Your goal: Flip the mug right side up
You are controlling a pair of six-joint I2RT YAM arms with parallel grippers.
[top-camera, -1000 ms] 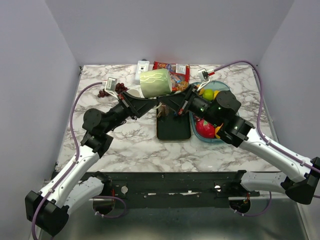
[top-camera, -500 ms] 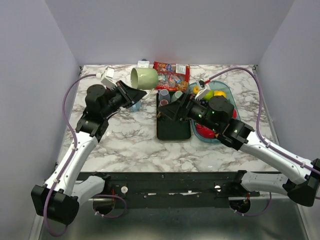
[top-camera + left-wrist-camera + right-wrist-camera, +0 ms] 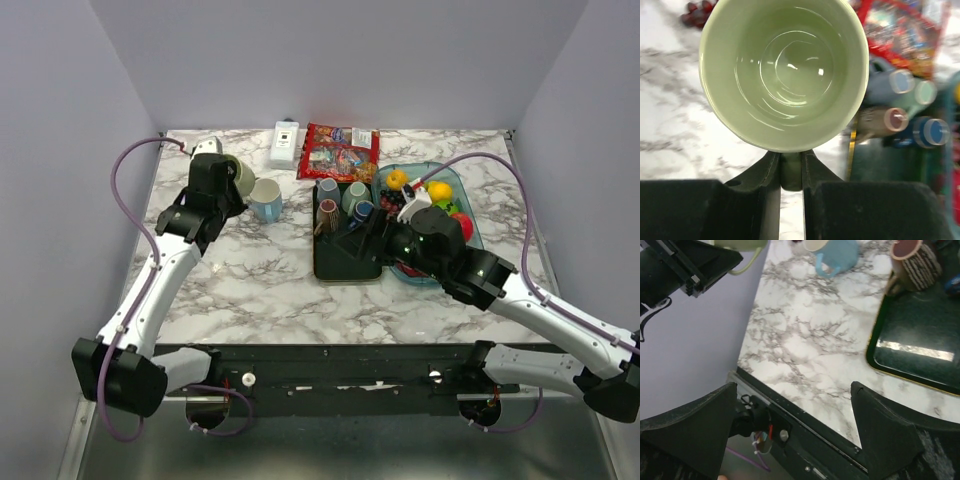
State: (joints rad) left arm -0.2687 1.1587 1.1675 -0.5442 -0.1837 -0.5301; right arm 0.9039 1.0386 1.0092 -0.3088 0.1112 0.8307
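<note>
the green mug (image 3: 785, 70) is off to the far left of the black tray (image 3: 347, 262), past the light blue mug (image 3: 266, 201) that stands upright between the two. the left gripper (image 3: 790, 161) has its two fingers (image 3: 765, 175) pinched on the green mug's handle. the mug's open mouth faces straight back at the wrist camera, so its glossy inside and bottom show. from above the mug shows only partly, behind the gripper's black body. whether its base touches the marble table (image 3: 260, 280) i cannot tell.

the right gripper (image 3: 792, 390) hangs over the tray's middle and right part, jaws spread wide with nothing between them. in its camera show the marble just left of the tray and the table's near edge. on the far end of the tray stand four small cups (image 3: 352, 196), among them a brown striped mug (image 3: 915, 262) by the tray's left edge. right of the tray lies a teal dish (image 3: 455, 175) of coloured fruit. beyond the tray lie a red snack packet (image 3: 340, 150) and, further to the tray's left, a white box (image 3: 286, 143).
</note>
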